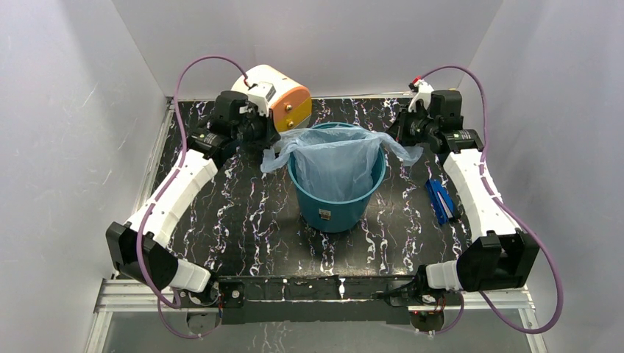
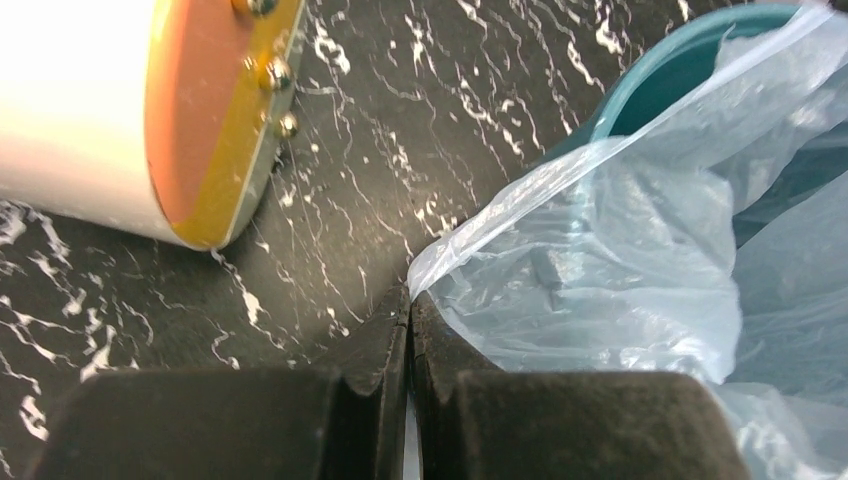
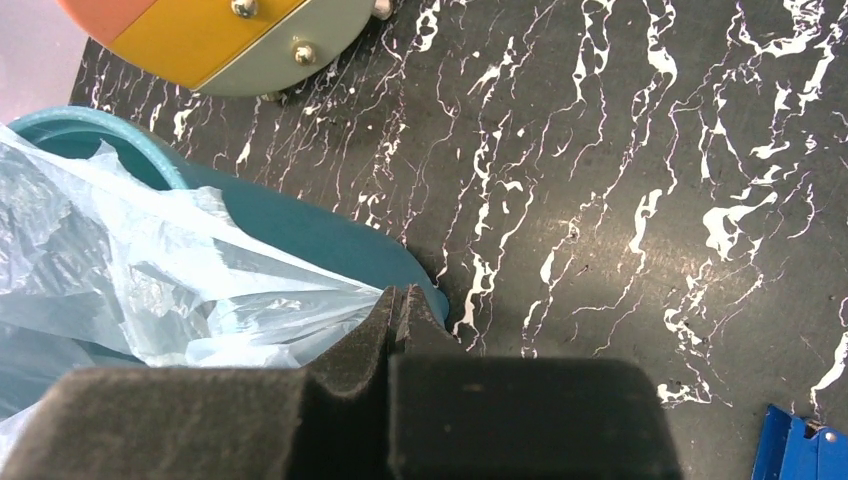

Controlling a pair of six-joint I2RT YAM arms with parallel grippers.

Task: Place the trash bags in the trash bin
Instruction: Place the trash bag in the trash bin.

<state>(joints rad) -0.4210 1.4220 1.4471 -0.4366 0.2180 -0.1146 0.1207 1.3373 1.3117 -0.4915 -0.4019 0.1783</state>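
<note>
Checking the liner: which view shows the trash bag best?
The top external view: the whole trash bag shows, hanging inside the trash bin with its edges drawn out both sides. The left wrist view shows a broad crinkled sheet over the rim; the right wrist view, one stretched corner over the rim.

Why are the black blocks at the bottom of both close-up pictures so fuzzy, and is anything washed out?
Left wrist: left gripper too near the lens, so soft; drum glares white on its cream side. Right wrist: right gripper equally soft, table veins crisp. Top external: even light, faint shadows, bag sharp.
</note>
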